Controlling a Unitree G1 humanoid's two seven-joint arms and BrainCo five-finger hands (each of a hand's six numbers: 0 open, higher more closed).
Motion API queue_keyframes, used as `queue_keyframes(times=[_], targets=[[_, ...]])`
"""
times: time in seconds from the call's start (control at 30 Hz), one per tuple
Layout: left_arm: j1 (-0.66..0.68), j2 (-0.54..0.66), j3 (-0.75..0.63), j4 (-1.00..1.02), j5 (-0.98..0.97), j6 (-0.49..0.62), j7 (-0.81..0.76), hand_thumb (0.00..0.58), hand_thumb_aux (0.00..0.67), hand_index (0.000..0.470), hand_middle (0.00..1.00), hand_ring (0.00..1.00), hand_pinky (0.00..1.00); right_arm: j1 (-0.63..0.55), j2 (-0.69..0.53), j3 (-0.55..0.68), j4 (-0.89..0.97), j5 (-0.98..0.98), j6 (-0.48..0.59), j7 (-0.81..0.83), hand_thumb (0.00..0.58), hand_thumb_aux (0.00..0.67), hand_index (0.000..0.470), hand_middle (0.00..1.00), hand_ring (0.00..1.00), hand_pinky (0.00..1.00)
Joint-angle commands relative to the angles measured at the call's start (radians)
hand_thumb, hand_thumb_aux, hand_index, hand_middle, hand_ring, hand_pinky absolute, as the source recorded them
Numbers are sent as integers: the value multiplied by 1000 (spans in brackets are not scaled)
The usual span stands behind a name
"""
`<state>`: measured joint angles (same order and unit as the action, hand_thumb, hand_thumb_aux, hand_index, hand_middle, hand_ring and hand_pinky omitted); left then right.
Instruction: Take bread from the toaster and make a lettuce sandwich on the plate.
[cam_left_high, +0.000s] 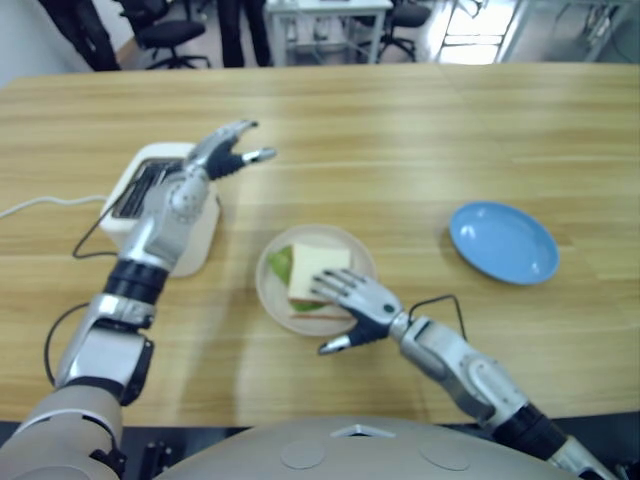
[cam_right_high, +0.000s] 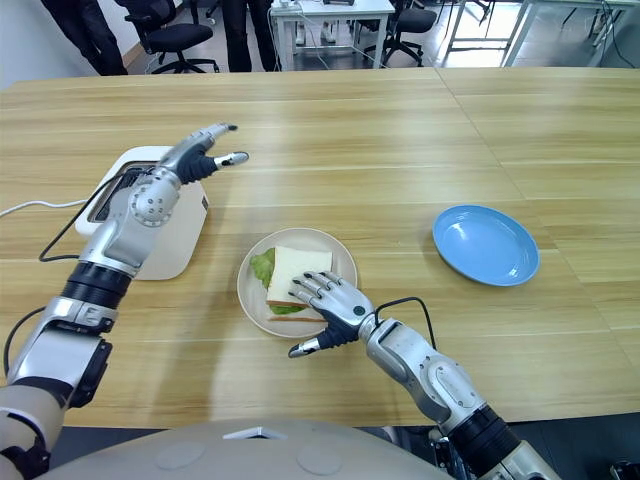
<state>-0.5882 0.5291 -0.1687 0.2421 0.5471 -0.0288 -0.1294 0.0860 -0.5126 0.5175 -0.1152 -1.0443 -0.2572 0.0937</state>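
My right hand (cam_right_high: 335, 308) — fingers spread, gripping nothing, resting on the bread (cam_right_high: 298, 268) | lettuce (cam_right_high: 262, 266) beneath it, on the plate (cam_right_high: 300, 234) | left hand (cam_right_high: 196, 150) open above toaster (cam_right_high: 165, 255) | sandwich looks assembled to me — only pulling clear left.

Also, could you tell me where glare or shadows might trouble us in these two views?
Left eye view: glare whites out a patch of floor beyond the table, whose far side shines pale. Right eye view: light is even on the sandwich; the blue plate casts a thin, soft shadow.
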Motion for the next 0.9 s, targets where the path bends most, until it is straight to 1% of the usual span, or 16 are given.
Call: queue_keyframes(times=[0.03,0.13,0.23,0.27,0.3,0.33,0.4,0.47,0.57,0.6,0.63,0.7,0.73,0.77,0.83,0.9], targets=[[77,-27,46,-101,-147,12,-101,0,0,0,0,0,0,50,-26,41,105,6,-2,36,0,0,0,0,0,0],[168,-55,90,-196,-352,46,-253,0,0,0,0,0,0,39,-23,-21,17,31,-36,-83,0,0,0,0,0,0],[259,-48,126,-298,-491,80,-353,0,0,0,0,0,0,39,2,-117,-117,116,-102,-223,0,0,0,0,0,0],[289,-35,138,-333,-522,90,-378,160,100,69,102,102,102,43,18,-164,-175,147,-127,-286,0,0,0,0,0,0],[315,-20,155,-365,-548,100,-400,558,539,370,643,643,643,51,40,-215,-233,182,-144,-338,0,0,0,0,0,0],[338,-1,174,-395,-572,108,-420,580,670,460,1000,1000,1000,59,54,-258,-284,233,-158,-357,0,0,0,0,0,0],[387,59,236,-459,-630,126,-475,580,670,460,1000,1000,1000,81,67,-341,-374,325,-181,-364,0,0,0,0,0,0],[444,126,298,-522,-693,140,-539,580,670,460,1000,1000,1000,101,62,-407,-430,413,-184,-331,0,0,0,0,0,0],[580,238,368,-624,-750,125,-656,580,670,460,1000,1000,1000,133,16,-466,-453,590,-141,-198,0,0,0,0,0,0],[665,292,374,-663,-731,111,-706,580,670,460,1000,1000,1000,154,-25,-459,-447,678,-103,-103,576,612,420,1000,1000,1000],[739,338,371,-695,-711,106,-747,580,670,460,1000,1000,1000,178,-65,-456,-439,732,-69,-22,580,670,460,1000,1000,1000],[869,416,345,-741,-661,103,-812,580,670,460,1000,1000,1000,239,-153,-435,-418,813,-12,134,580,670,460,1000,1000,1000],[911,437,316,-754,-642,103,-829,580,670,460,1000,1000,1000,272,-194,-420,-412,824,3,196,580,670,460,1000,1000,1000],[928,448,280,-760,-627,107,-836,580,670,460,1000,1000,1000,300,-222,-408,-409,848,27,246,580,670,460,1000,1000,1000],[910,432,181,-743,-579,114,-835,580,670,460,1000,1000,1000,338,-264,-364,-399,859,50,338,580,670,460,1000,1000,1000],[865,397,83,-712,-517,134,-823,580,670,460,1000,1000,1000,341,-261,-317,-378,859,77,391,580,670,460,1000,1000,1000]])
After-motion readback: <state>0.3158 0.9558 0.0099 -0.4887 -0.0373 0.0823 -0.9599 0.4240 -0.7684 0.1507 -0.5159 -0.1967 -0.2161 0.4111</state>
